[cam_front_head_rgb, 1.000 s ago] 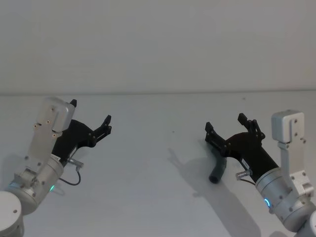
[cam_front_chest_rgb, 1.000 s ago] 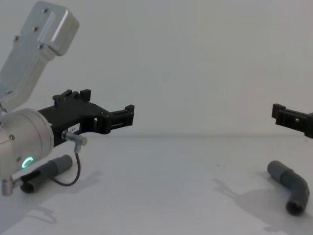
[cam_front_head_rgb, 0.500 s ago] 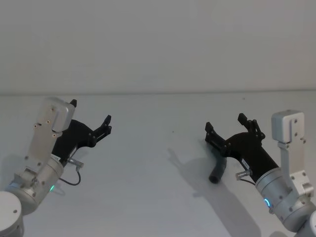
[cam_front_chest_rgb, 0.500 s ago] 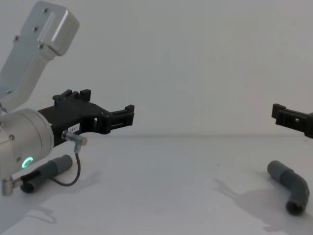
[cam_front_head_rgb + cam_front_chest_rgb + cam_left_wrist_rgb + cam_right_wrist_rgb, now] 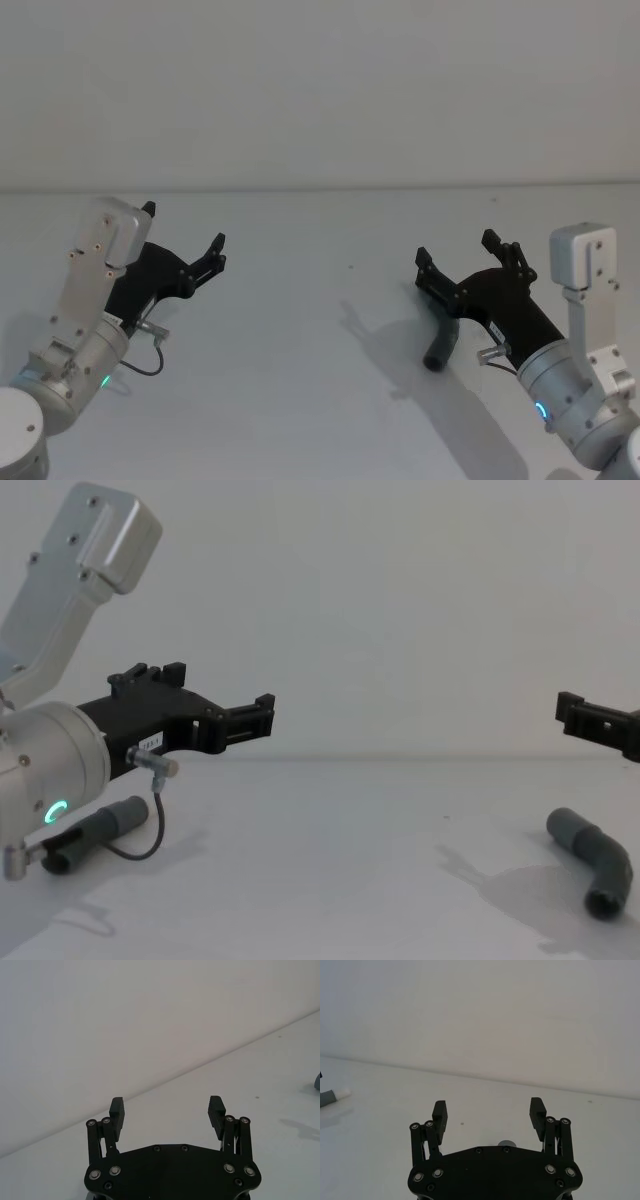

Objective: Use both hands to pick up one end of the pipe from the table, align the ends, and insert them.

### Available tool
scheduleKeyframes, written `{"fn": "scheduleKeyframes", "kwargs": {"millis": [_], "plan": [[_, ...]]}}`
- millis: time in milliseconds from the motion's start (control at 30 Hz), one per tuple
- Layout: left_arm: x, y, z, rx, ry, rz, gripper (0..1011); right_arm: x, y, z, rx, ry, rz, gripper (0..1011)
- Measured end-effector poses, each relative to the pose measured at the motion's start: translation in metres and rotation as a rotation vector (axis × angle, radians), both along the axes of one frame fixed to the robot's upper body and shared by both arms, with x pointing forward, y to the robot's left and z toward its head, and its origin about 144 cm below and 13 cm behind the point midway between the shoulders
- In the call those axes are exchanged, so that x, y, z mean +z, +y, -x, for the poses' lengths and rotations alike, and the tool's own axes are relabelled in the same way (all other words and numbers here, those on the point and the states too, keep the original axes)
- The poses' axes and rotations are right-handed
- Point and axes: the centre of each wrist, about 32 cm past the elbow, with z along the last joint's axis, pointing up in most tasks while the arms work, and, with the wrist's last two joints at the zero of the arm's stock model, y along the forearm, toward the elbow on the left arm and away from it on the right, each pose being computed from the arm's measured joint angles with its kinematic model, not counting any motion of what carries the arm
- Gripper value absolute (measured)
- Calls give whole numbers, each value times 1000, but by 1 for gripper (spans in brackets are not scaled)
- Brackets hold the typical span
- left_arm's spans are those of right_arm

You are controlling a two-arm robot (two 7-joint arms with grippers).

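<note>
Both grippers hover open and empty above the white table (image 5: 300, 330). My left gripper (image 5: 185, 230) is on the left, also seen in the chest view (image 5: 225, 692) and its wrist view (image 5: 166, 1110). A straight grey pipe piece (image 5: 98, 832) lies on the table below the left arm; its white tip (image 5: 342, 1093) shows in the right wrist view. My right gripper (image 5: 456, 248) hangs over a bent grey pipe piece (image 5: 440, 348), which rests on the table (image 5: 596, 865) apart from the fingers. The right gripper's spread fingers (image 5: 537, 1110) hold nothing.
A thin black cable (image 5: 135, 852) loops from the left wrist down near the table. A plain pale wall (image 5: 320, 90) rises behind the table's far edge. Open table surface lies between the two arms.
</note>
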Motion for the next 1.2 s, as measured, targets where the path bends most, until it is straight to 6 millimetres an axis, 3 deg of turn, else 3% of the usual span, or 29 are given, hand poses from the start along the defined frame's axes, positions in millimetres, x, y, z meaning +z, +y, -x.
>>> {"fn": "scheduleKeyframes", "kwargs": {"millis": [1200], "plan": [[0, 0, 0, 0, 0, 0, 1001, 0, 0, 0, 0, 0, 0, 1003]]}}
